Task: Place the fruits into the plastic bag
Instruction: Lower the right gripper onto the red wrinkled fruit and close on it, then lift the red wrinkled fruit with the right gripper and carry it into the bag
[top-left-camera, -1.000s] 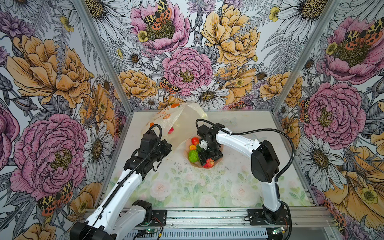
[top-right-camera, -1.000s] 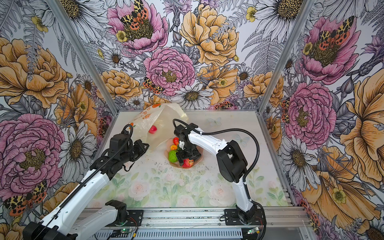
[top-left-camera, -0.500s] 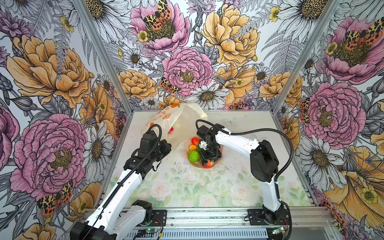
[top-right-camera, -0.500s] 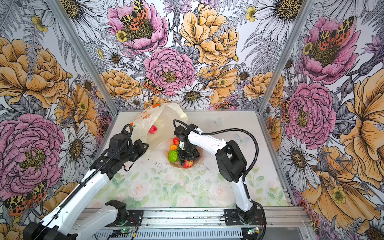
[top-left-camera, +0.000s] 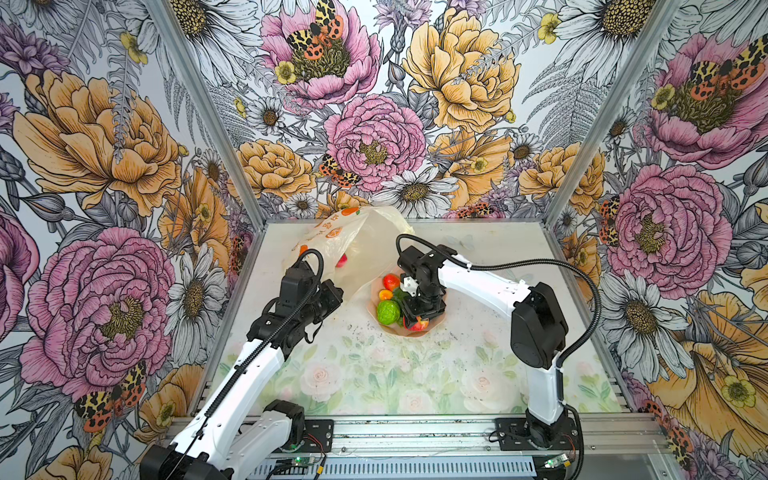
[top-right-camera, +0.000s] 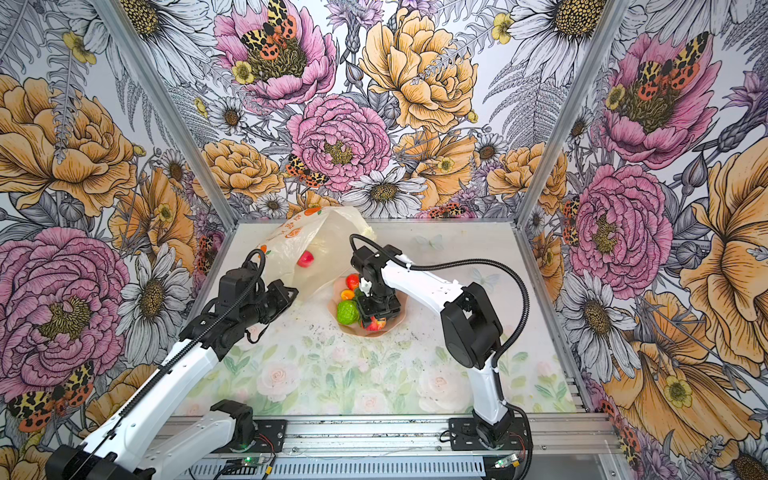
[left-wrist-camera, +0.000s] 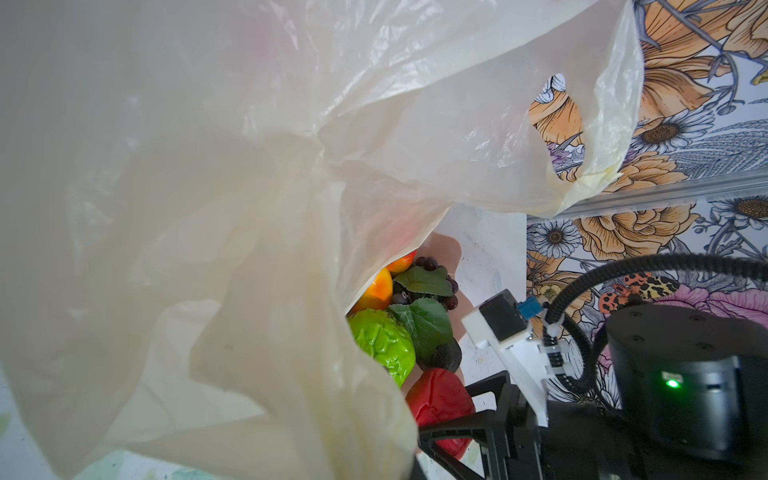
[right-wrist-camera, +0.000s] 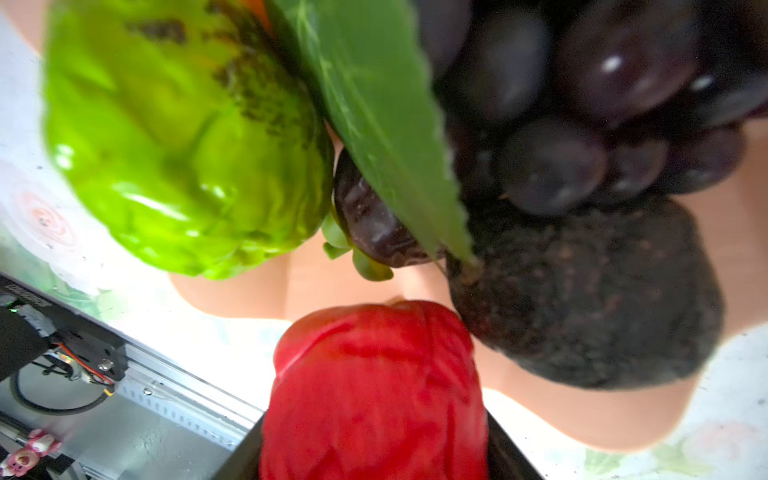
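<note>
Little has moved since a second ago, bar the right gripper: its jaws have drawn in over the near side of the pink bowl, and both arms stand where they stood. That claw points straight down and is now clamped on a red apple. In the right wrist view the black fingers press against both flanks of the apple.

The left gripper is pinched together on the near edge of the plastic bag, holding it up off the table. The bag's long axis runs from the back wall down toward that claw. Its orange-printed side faces the left wall, and its hollow side is turned toward the bowl. A red fruit shows inside it. In the left wrist view the bag hangs across most of the picture, one handle loop lifted toward the wall.

The other fruits lie in the bowl, which sits just beside the bag: a lime-green fruit on the bag side, a small orange behind it, and a second red apple at the far rim. From the right wrist, the grape bunch rests against the avocado, its leaf tapering to a tip that touches the avocado.
</note>
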